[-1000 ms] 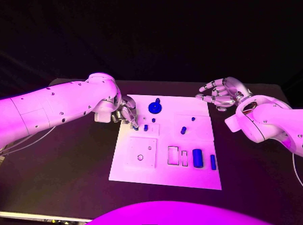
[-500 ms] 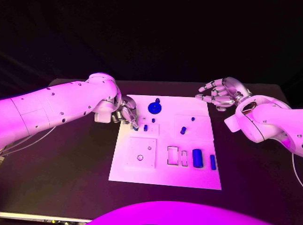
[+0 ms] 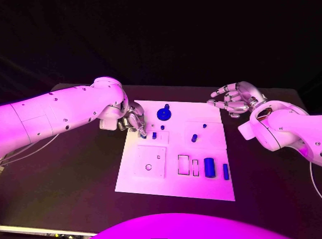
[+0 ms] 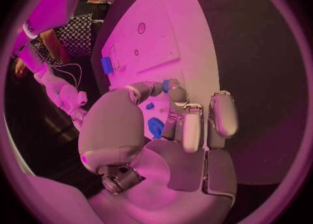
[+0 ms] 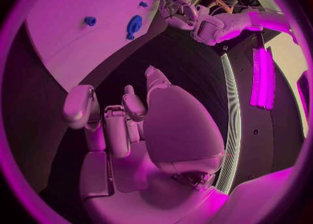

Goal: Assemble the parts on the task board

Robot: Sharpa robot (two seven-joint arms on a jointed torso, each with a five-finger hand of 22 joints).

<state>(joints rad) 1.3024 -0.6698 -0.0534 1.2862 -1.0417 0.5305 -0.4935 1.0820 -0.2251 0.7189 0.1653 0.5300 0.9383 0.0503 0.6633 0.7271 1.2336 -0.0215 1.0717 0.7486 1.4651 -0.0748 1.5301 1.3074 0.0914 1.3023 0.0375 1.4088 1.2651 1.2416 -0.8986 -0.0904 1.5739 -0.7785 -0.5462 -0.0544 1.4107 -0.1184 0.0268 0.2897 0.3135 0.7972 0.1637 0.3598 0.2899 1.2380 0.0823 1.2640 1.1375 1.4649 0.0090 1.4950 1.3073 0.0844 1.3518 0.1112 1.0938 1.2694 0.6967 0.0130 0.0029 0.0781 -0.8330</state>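
Black desk (image 3: 67, 194) carries the white task board (image 3: 176, 186) at its middle, long side running away from the robot. On the board lie the blue parts: a round disc with a stem (image 3: 164, 114) at the far end, a stubby cylinder (image 3: 209, 168) and a thin bar (image 3: 226, 171) near the right-hand corner, both with their long axes along the board's length, and a short peg (image 3: 194, 138) between.

Left hand (image 3: 136, 119) sits at the board's far left edge, fingers bunched downward; its fingertips (image 4: 171, 89) pinch a small blue peg (image 3: 144, 135), just beside another small peg (image 3: 154, 135) standing in the board. The coming move likely turns on that: the seat lies just toward the board's middle from the fingertips. Right hand (image 3: 236, 99) hovers beyond the board's far right corner, fingers loosely spread, holding nothing, well apart from every part.
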